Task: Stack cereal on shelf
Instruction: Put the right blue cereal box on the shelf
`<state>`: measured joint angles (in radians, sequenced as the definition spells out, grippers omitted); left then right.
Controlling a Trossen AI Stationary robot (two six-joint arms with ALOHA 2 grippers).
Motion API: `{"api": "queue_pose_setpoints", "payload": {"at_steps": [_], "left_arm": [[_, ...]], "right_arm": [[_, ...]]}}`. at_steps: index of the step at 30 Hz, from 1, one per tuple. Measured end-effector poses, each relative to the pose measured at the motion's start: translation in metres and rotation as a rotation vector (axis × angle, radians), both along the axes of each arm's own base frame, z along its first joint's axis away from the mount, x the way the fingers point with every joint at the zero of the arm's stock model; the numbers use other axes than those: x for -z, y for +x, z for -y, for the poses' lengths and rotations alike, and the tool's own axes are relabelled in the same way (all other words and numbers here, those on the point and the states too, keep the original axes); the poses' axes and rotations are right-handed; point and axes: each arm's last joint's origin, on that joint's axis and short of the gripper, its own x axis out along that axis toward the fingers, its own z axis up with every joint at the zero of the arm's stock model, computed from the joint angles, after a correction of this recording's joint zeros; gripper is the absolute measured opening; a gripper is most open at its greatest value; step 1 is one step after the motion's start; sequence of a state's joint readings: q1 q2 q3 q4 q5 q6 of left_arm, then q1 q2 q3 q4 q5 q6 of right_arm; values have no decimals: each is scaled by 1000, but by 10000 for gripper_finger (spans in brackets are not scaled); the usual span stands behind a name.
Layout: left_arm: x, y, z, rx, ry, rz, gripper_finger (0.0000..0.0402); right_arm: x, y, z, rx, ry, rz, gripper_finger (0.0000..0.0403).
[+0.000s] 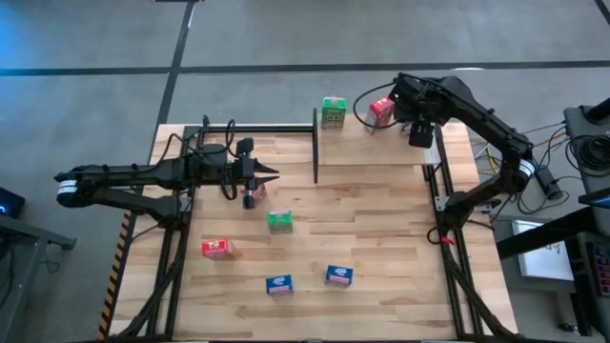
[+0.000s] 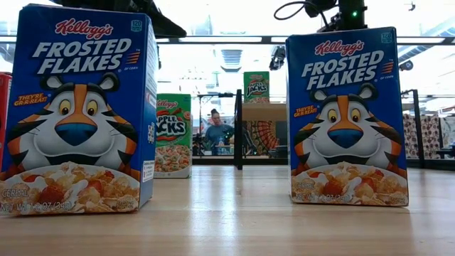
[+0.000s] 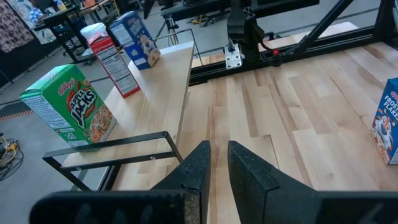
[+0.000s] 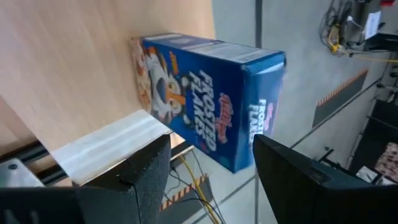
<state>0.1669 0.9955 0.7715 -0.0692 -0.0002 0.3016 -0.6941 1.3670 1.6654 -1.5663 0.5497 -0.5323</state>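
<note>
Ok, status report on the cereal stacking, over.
Right gripper open at blue box on shelf. Left gripper shut, over table, near loose green box. Nothing blocking.

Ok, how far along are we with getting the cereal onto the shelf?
Done: an Apple Jacks box and a red box stand on the shelf. In hand: the right gripper is open around a Frosted Flakes box that rests at the shelf's end. Left: a green box, two more red boxes and two blue boxes on the table. The left gripper hovers shut and empty.
</note>
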Motion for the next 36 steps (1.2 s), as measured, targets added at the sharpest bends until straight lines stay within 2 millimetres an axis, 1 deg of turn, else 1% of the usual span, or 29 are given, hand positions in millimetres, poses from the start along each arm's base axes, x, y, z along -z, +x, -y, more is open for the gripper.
{"api": "queue_pose_setpoints", "payload": {"at_steps": [6, 9, 11, 13, 15, 17, 20, 24, 28, 31, 36], "left_arm": [[0, 0, 0, 0, 0, 0, 38], [0, 0, 0, 0, 0, -1, 38], [0, 0, 0, 0, 0, -2, 38], [0, 0, 0, 0, -1, -5, 38], [1, 0, 0, 0, -1, -6, 38], [1, 0, 0, 0, -1, -8, 38], [1, 0, 0, 0, -2, -12, 38], [2, -1, 0, 1, -1, -21, 38], [2, -1, 0, 1, -1, -24, 38], [2, -1, 0, 1, -1, -24, 38], [2, -1, 0, 1, 0, -24, 38]], "right_arm": [[-21, -2, -3, 18, -45, 94, 219], [-33, -2, -5, 52, -35, 208, 219], [-40, -2, -8, 81, 7, 317, 219], [-45, 0, -12, 100, 93, 442, 216], [-48, 2, -15, 124, 189, 550, 205], [-48, 2, -18, 164, 259, 618, 189], [-40, 3, -23, 239, 317, 644, 156], [-22, 4, -27, 350, 354, 616, 104], [-3, 0, -29, 489, 308, 563, 52], [10, -5, -30, 578, 258, 523, 20], [27, -10, -30, 720, 134, 532, 9]]}}
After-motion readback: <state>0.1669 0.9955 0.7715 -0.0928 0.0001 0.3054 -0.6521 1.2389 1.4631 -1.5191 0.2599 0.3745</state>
